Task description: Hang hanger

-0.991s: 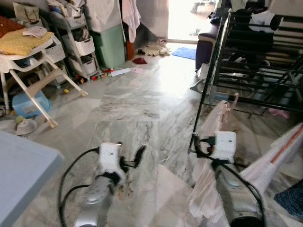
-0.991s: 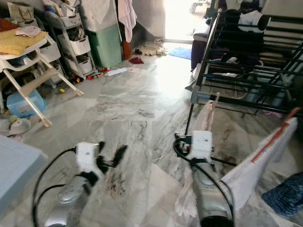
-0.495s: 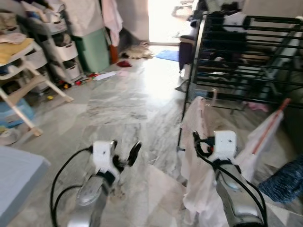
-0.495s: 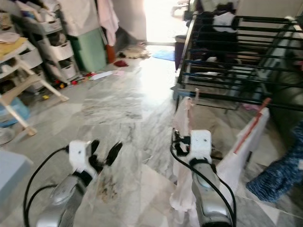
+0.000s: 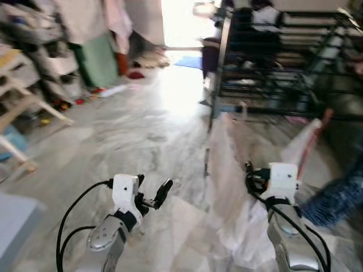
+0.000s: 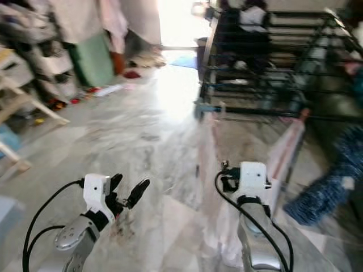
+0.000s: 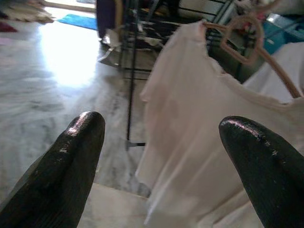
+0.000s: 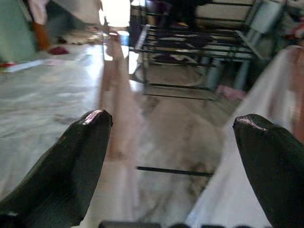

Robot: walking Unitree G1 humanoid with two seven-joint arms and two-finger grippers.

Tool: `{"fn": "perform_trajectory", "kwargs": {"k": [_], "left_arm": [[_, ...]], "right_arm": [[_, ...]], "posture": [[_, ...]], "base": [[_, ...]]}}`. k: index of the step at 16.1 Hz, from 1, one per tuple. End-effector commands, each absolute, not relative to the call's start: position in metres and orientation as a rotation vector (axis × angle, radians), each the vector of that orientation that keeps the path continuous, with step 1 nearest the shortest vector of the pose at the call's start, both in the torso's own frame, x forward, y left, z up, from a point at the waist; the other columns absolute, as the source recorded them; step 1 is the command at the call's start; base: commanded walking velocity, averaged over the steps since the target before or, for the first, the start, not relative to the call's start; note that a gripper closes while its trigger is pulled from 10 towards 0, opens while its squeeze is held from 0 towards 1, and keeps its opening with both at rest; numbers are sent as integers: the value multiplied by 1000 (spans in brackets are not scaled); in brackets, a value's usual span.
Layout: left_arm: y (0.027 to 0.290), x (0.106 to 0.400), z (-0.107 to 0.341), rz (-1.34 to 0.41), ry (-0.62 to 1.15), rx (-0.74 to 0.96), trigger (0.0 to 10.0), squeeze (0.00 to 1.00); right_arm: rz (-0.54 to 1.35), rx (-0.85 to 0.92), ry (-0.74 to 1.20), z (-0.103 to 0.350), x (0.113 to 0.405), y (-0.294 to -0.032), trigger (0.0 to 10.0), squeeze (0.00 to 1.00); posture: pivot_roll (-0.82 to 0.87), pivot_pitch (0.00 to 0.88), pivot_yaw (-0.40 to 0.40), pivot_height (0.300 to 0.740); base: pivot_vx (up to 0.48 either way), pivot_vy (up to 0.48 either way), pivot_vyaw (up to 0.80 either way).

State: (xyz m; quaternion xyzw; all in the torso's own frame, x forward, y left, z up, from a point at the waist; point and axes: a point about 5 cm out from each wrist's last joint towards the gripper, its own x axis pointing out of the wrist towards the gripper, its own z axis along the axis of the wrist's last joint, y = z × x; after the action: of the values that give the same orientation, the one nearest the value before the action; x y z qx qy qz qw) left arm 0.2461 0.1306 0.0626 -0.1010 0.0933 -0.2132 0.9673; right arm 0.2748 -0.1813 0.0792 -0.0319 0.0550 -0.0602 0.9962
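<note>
A pale garment hangs on a light wooden hanger whose hook points up, just left of my right arm. My right gripper is raised at waist height with its fingers spread wide; pale cloth shows on both sides of them, and I cannot make out what holds the hanger. A black metal drying rack with clothes on its rails stands ahead on the right. My left gripper is open and holds nothing, raised well above the marble floor and left of the garment.
A green bin, storage shelves and white chair legs line the left side. A blue fuzzy thing lies on the floor at the right. A grey-blue table corner sits near left. Bright doorway straight ahead.
The whole view has swung to the right, so the rack now lies more centred and the left-side clutter slides away. The garment stays by my right arm. Neither gripper's fingers have changed.
</note>
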Motion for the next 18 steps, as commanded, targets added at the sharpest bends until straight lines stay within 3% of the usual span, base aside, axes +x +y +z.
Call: {"fn": "perform_trajectory", "kwargs": {"k": [1,10,14,18], "left_arm": [[132,247,68,-437,181,-213,10000,0],[134,249,62,-383,213,-215,10000,0],[129,243,59,-512,241,-281,10000,0],[139,236,55,-568,271,-295,10000,0]], "right_arm": [[-117,-60,87,86,276,-178,10000,0],[-22,-74,68,91,279,-165,10000,0],[1,-72,106,86,288,-158,10000,0],[-50,-48,186,79,310,-160,10000,0]], "posture": [[-121,0,67,740],[-114,0,67,740],[-108,0,74,740],[-97,0,76,740]], "base": [[0,0,-594],[0,0,-66],[0,0,0],[0,0,0]]}}
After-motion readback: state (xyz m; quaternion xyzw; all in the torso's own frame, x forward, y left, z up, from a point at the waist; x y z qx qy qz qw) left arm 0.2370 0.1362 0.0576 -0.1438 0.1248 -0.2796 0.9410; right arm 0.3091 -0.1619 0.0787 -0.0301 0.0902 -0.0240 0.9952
